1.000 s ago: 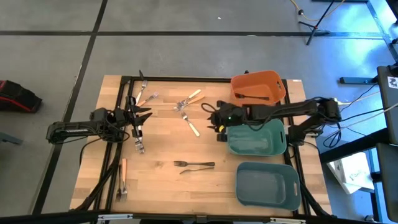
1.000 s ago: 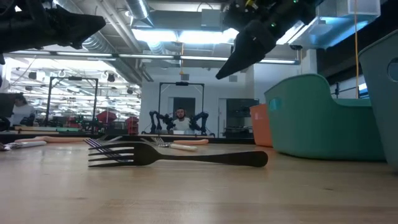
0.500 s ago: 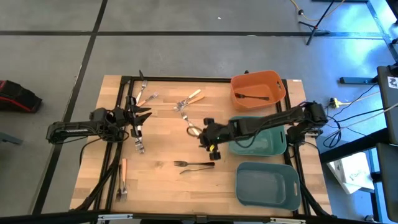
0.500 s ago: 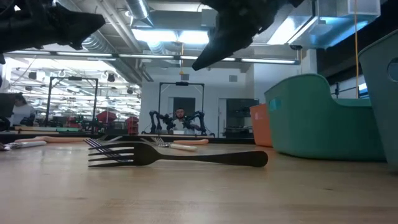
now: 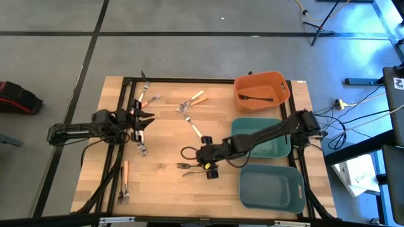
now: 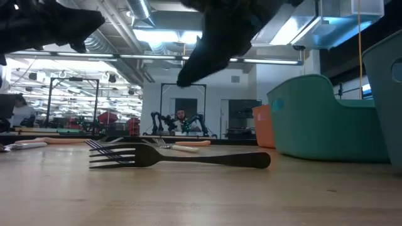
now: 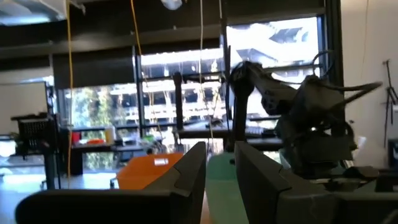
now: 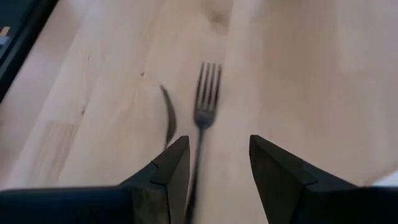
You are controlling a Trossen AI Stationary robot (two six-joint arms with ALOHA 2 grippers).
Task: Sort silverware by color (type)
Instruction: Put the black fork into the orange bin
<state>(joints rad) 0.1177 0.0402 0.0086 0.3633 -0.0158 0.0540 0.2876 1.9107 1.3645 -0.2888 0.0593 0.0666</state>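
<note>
Dark metal from tines to handle end, the black fork [image 5: 196,167] lies flat on the wooden table [image 5: 164,145], near the front and just left of the two teal bins [image 5: 270,188]. We judge it light, rigid and thin, with a smooth finish that could slip between hard fingers, and so low on the wood that there is little edge to catch.

Our right gripper [image 5: 210,169] hangs over its handle end, and the wrist view shows the fork [image 8: 204,106] running straight out between our two fingers [image 8: 163,174], which stand apart with a clear gap wider than the handle. We would take it across the middle of the handle, where it is narrow and straight, not at the tines, and come down until the fingertips nearly touch the wood. A grip too near one end would probably let it swing.

The other forks are well apart from this one, except a thin dark one right beside it. A cluster lies at the far left, a few with tan handles [image 5: 194,129] sit at far centre, and one more [image 5: 124,181] is at the near left edge. One dark fork [image 5: 255,97] already lies in the orange bin [image 5: 284,85] at the far right.

Our left gripper [image 5: 140,118] waits at the far left above the cluster, its fingers parted and holding nothing.
</note>
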